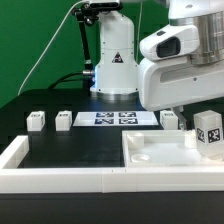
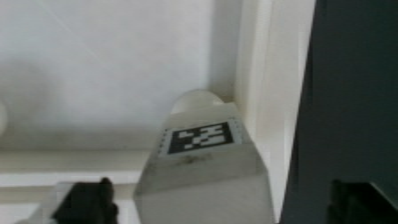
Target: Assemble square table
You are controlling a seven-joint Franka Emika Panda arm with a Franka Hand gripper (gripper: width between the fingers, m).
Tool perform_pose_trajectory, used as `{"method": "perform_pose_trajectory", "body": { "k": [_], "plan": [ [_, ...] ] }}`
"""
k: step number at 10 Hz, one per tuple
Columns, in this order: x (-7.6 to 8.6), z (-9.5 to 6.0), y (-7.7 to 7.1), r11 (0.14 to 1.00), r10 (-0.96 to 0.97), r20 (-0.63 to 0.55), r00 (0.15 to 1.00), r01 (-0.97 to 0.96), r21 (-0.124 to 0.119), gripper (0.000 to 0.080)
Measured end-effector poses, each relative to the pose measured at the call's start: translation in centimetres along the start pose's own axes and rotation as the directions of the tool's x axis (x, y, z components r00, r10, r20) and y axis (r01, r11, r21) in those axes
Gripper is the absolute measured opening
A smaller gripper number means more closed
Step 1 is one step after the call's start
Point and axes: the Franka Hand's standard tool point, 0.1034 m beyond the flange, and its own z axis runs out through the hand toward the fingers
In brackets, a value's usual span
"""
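Observation:
The white square table top [image 1: 150, 152] lies at the front of the exterior view's right, rim up. One tagged white leg [image 1: 208, 130] stands in its right corner, right under the arm's white hand [image 1: 180, 65]. In the wrist view this leg [image 2: 205, 150] rises between the two dark fingers [image 2: 86, 200], with a gap on each side. My gripper [image 2: 222, 200] is open around it and touches nothing. Three more legs stand on the black worktop: two at the left [image 1: 37, 120] [image 1: 64, 119] and one just behind the table top [image 1: 170, 119].
The marker board [image 1: 115, 119] lies flat in front of the robot base [image 1: 113, 60]. A long low white wall [image 1: 60, 180] edges the worktop's front and left side. The table top's rim [image 2: 258, 90] runs close beside the leg.

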Motion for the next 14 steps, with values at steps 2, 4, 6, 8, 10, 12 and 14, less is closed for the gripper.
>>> {"method": "perform_pose_trajectory", "body": {
  "k": [2, 4, 6, 8, 10, 12, 14],
  "plan": [
    [0.00, 0.01, 0.02, 1.000, 0.000, 0.000, 1.000, 0.000, 0.000, 0.0333],
    [0.00, 0.01, 0.10, 1.000, 0.031, 0.000, 1.000, -0.031, -0.001, 0.0290],
    [-0.01, 0.02, 0.09, 0.996, 0.095, 0.000, 0.996, -0.095, 0.000, 0.0290],
    [0.08, 0.07, -0.02, 0.937, 0.350, -0.006, 0.937, -0.350, 0.001, 0.0290],
    [0.10, 0.11, -0.18, 0.815, 0.580, -0.011, 0.815, -0.580, -0.002, 0.0290],
    [0.07, 0.20, -0.37, 0.626, 0.779, -0.012, 0.626, -0.780, -0.001, 0.0290],
    [0.15, 0.35, -0.70, 0.397, 0.918, -0.006, 0.397, -0.918, -0.008, 0.0290]
  ]
}}
